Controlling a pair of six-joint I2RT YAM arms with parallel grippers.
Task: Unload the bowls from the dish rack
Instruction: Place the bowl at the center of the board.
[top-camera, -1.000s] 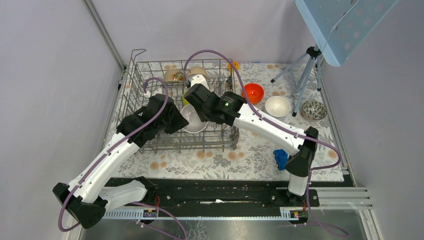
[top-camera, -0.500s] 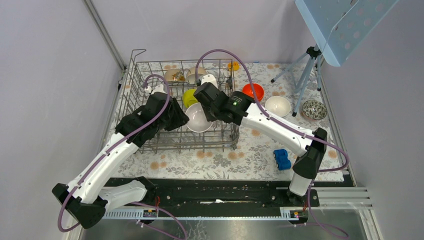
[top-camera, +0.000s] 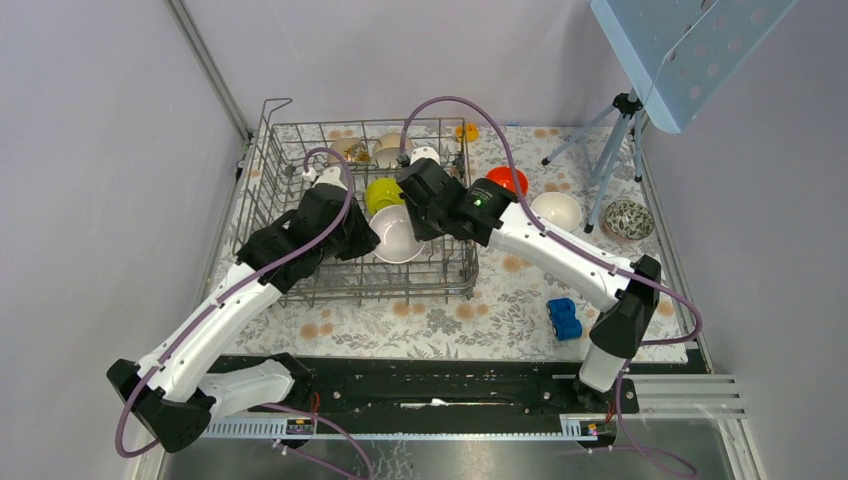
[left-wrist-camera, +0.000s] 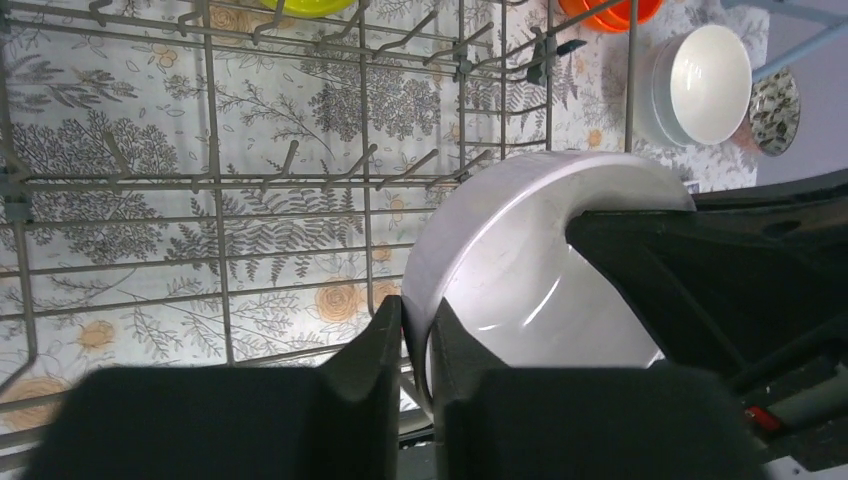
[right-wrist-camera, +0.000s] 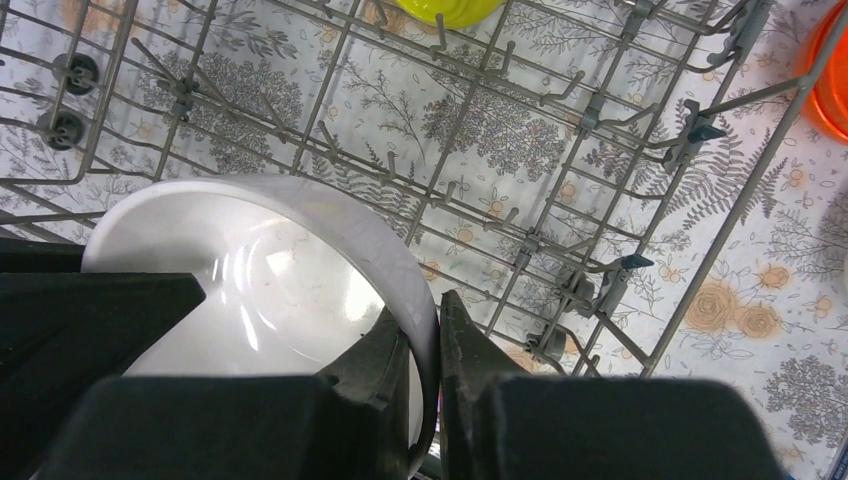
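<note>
While over floral cloth (top-camera: 500, 310) between lilac walls (top-camera: 100, 150), left gripper (left-wrist-camera: 415, 322) and right gripper (right-wrist-camera: 426, 312) seemingly tight on white bowl (top-camera: 399, 238).

The left hand (left-wrist-camera: 417, 320) is pinching the near rim of a glossy white round bowl (left-wrist-camera: 520, 280), with one black finger inside the rim and one outside. The right hand (left-wrist-camera: 650, 230) is gripping the same bowl at its opposite rim. Below it, a grey wire dish rack (left-wrist-camera: 212, 183) is standing on a floral-patterned bench cover (left-wrist-camera: 130, 150). Past the rack's side, another white bowl (left-wrist-camera: 705, 80) is sitting near a dark patterned bowl (left-wrist-camera: 775, 110). An orange bowl (left-wrist-camera: 610, 8) and a yellow-green bowl (left-wrist-camera: 305, 4) are showing at the top edge.
</note>
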